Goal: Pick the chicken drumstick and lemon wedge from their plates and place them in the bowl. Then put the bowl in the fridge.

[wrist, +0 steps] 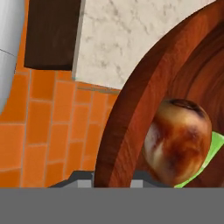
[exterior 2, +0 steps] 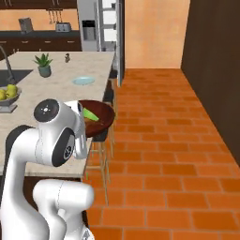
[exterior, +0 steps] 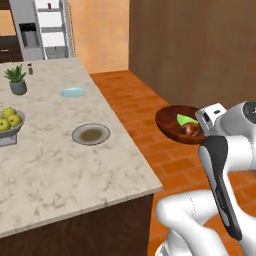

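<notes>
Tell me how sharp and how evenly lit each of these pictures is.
Left base view: flat, even light, soft edges, the bowl slightly blurred, no glare on the counter. Right base view: equally soft, faint shadows under the counter edge. Hand view: the drumstick and bowl rim loom large and close, with a mild sheen.

even, bright rendered light with no glare; faint shadows, slightly soft low-resolution edges, no lens distortion.

Bowl (wrist: 144, 109): cropped by the hand view's right and bottom edges.
Lemon wedge (wrist: 210, 157): mostly hidden behind the chicken drumstick (wrist: 177, 140).
Fridge (exterior: 42, 27): top cut off.
Fingertips: visible on either side of the bowl rim.
</notes>
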Available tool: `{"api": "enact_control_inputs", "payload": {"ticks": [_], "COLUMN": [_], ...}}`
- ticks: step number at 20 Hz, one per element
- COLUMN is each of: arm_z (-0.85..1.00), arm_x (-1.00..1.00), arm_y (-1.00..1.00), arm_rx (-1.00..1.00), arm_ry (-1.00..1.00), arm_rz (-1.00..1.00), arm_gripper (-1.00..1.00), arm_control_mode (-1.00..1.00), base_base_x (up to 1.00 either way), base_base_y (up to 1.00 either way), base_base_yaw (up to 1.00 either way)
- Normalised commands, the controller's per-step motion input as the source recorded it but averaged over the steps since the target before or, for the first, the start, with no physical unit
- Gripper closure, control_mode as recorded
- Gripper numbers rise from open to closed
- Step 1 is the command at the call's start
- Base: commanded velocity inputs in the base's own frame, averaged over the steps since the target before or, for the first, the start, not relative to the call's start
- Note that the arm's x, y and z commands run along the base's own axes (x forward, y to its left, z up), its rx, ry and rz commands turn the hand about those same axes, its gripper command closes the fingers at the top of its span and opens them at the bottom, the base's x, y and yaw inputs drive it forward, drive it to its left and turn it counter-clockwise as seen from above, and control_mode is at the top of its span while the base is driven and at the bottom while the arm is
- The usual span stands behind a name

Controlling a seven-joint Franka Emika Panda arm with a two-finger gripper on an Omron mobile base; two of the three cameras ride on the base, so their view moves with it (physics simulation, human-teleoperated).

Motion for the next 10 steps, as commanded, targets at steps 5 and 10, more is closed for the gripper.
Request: {"api": "enact_control_inputs", "payload": {"ticks": [5,10], "arm_z": [0.0,0.0], "arm_x": [0.0,0.0], "arm_y": [0.0,0.0], "arm_rx": [0.0,0.0], "arm_ry": [0.0,0.0], "arm_rz": [0.0,0.0], "arm_gripper": [1.0,1.0], "arm_control_mode": [1.0,1.0], "base_base_x": [-0.05,0.25], "base_base_y": [1.0,1.0], "base_base_yaw": [0.02,0.03]}}
